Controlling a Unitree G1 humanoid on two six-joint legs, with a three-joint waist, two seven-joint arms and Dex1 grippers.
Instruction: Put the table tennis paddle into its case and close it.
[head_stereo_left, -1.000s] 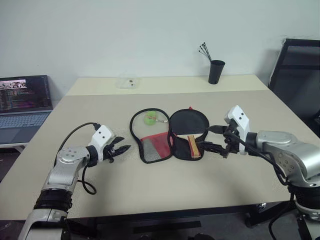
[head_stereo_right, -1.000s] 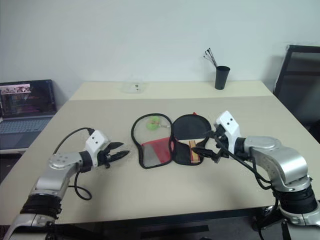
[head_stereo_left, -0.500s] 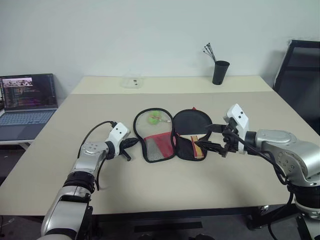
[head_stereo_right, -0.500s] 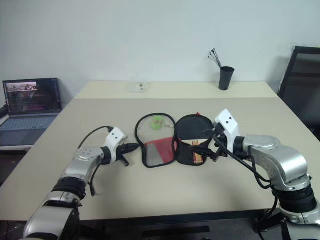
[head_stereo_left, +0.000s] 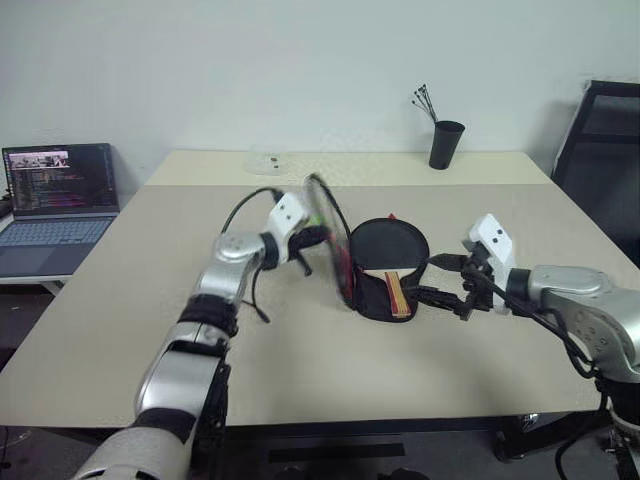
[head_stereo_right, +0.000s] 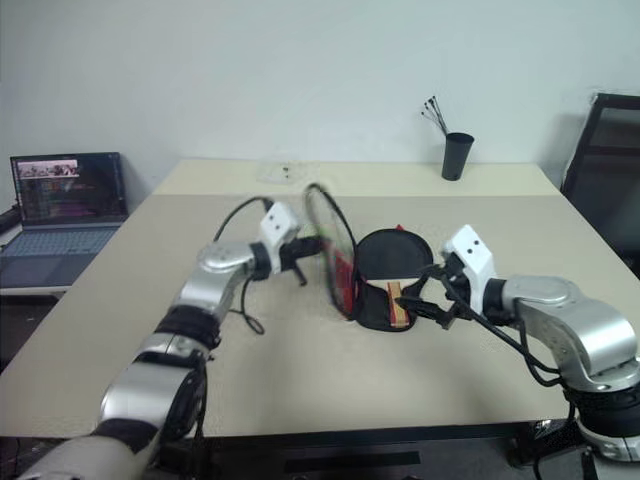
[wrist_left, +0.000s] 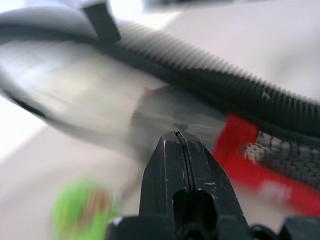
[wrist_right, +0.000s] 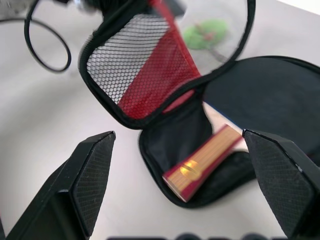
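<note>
Black-rubber table tennis paddle (head_stereo_left: 392, 268) lies in the case (head_stereo_left: 375, 270) on the worktop (head_stereo_left: 300, 350), handle toward the right gripper (head_stereo_left: 440, 282) (jaws wide, empty). Left gripper (head_stereo_left: 318, 238) pushes the lid's outer face, lid raised on edge.

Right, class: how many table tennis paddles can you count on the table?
1. The paddle lies in the open case at the table's middle, its handle toward the robot. None hidden that I can tell.
</note>
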